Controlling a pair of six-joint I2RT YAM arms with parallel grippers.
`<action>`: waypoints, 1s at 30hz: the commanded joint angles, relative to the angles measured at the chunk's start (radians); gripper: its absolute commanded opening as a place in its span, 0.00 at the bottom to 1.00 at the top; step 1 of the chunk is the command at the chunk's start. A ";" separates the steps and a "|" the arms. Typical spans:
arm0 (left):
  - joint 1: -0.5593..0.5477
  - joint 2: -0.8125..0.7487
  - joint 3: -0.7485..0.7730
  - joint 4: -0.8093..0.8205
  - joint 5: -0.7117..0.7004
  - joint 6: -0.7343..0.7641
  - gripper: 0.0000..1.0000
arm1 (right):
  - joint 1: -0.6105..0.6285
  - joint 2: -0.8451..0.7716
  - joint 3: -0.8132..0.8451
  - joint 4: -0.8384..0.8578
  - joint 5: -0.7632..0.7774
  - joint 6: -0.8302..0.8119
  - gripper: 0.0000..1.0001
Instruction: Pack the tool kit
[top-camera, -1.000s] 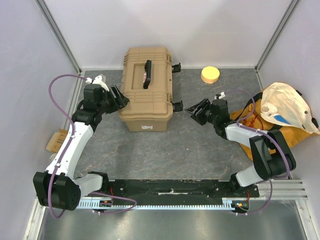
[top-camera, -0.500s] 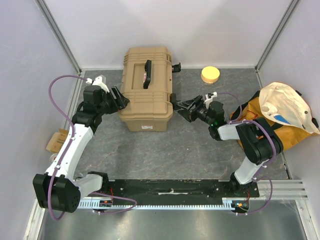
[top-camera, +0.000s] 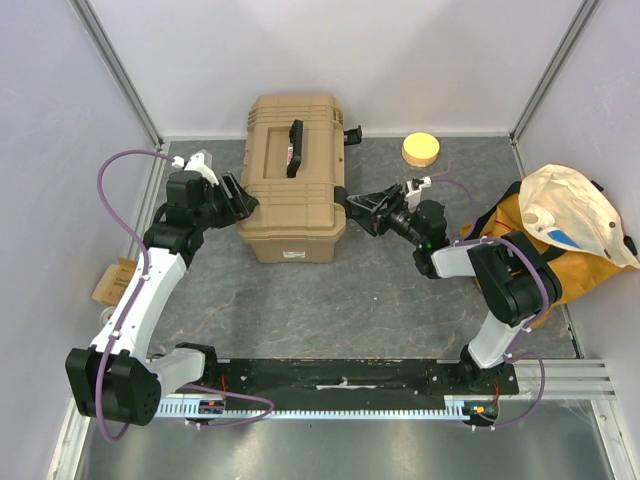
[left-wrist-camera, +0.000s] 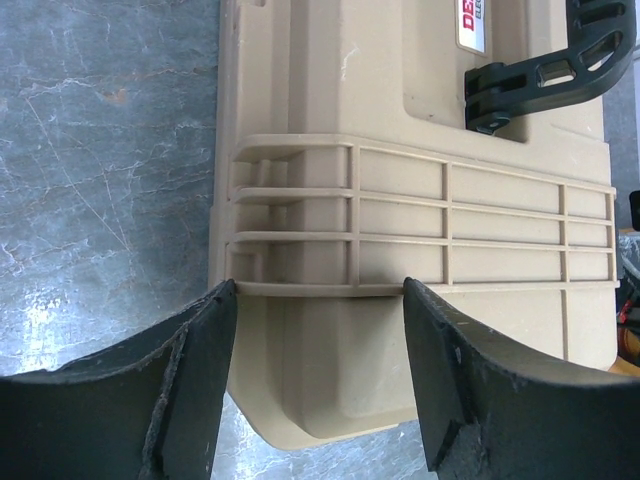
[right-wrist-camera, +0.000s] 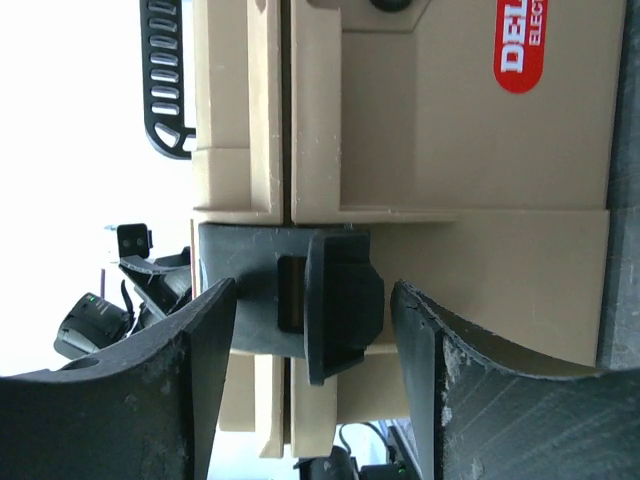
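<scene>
The tan ribbed toolbox (top-camera: 295, 185) lies closed at the back middle, with its black handle (top-camera: 295, 147) on top. My left gripper (top-camera: 238, 196) is open at the box's left side; in the left wrist view its fingers (left-wrist-camera: 190, 400) flank the box's ribbed end (left-wrist-camera: 420, 200). My right gripper (top-camera: 362, 209) is open at the box's right side. In the right wrist view its jaws stand either side of the near black latch (right-wrist-camera: 340, 305), which is folded in against the box (right-wrist-camera: 450, 150). A second latch (top-camera: 352, 133) sticks out farther back. No small hand tools show.
A round yellow disc (top-camera: 421, 149) lies at the back right. An orange-yellow fabric bag with a cream top (top-camera: 565, 225) sits at the right edge, behind the right arm. A tan scrap (top-camera: 113, 280) lies by the left wall. White walls enclose three sides.
My right gripper has moved left from mid-table to the toolbox's near latch, still open. The left arm and the toolbox have not moved.
</scene>
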 joint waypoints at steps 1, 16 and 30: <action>-0.021 0.044 -0.038 -0.191 0.041 0.060 0.71 | 0.016 -0.010 0.061 -0.118 -0.012 -0.115 0.71; -0.021 0.037 -0.038 -0.200 0.036 0.067 0.70 | 0.034 -0.065 0.058 -0.405 0.048 -0.363 0.80; -0.021 0.024 0.000 -0.224 0.016 0.084 0.70 | 0.044 -0.145 0.177 -0.880 0.284 -0.636 0.69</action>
